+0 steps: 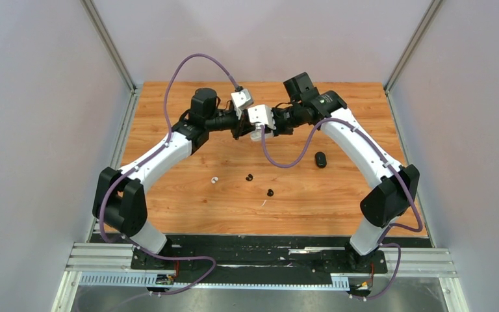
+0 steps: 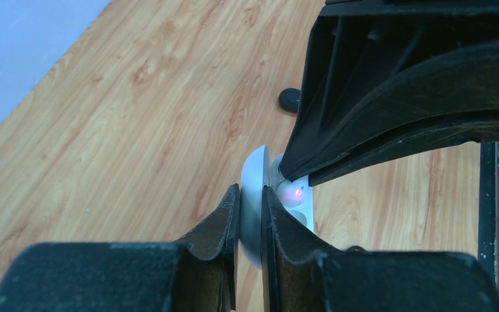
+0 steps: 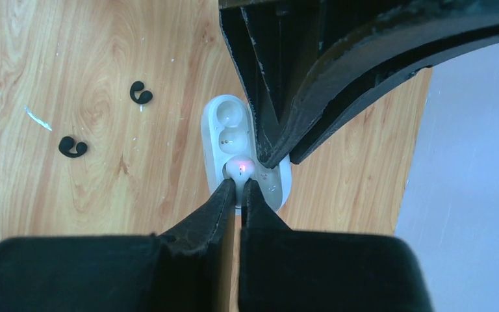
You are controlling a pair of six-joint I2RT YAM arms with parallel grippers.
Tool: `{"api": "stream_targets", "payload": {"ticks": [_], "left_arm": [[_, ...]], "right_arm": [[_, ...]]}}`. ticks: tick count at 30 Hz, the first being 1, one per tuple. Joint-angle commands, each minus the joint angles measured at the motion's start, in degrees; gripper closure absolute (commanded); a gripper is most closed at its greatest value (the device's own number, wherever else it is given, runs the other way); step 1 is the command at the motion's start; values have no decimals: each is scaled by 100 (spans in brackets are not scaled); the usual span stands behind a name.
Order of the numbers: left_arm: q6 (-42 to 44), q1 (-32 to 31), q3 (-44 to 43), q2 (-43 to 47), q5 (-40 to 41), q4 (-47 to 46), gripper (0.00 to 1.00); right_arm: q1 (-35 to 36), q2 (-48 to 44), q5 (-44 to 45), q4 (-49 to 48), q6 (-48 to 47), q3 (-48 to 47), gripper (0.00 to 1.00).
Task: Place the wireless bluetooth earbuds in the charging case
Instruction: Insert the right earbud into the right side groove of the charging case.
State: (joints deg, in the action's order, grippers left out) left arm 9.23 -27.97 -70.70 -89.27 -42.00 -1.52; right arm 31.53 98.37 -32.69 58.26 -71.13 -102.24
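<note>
The white charging case hangs open above the table, with my left gripper shut on its lid. My right gripper is shut, its tips pinching the near edge of a white earbud that glows red and sits in the case's lower socket. From above, both grippers meet at the case over the far middle of the table. A second white earbud and two black earbuds lie loose on the wood. The case's upper socket is empty.
A shut black case lies on the table to the right, below the right arm. Grey walls stand close on both sides and at the back. A small white scrap lies near the black earbuds.
</note>
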Motion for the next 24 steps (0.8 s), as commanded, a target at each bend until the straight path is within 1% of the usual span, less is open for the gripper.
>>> {"api": "stream_targets", "payload": {"ticks": [1, 4, 8, 11, 17, 21, 24], "left_arm": [[-394, -95, -265, 112, -346, -925, 100], [-376, -95, -271, 120, -340, -917, 100], [-330, -95, -258, 144, -346, -882, 100], [-151, -94, -302, 147, -316, -688, 100], [-39, -95, -301, 132, -299, -602, 100], [-30, -95, -327, 98, -287, -617, 100], [-16, -95, -338, 86, -283, -613, 100]], "right_arm": [[151, 19, -30, 148, -229, 160, 97], [200, 70, 105, 150, -177, 147, 95], [231, 132, 191, 140, 4, 57, 88], [226, 169, 186, 82, 282, -108, 83], [225, 117, 114, 62, 619, -273, 80], [228, 50, 165, 67, 678, -142, 83], [221, 35, 237, 55, 756, -119, 83]]}}
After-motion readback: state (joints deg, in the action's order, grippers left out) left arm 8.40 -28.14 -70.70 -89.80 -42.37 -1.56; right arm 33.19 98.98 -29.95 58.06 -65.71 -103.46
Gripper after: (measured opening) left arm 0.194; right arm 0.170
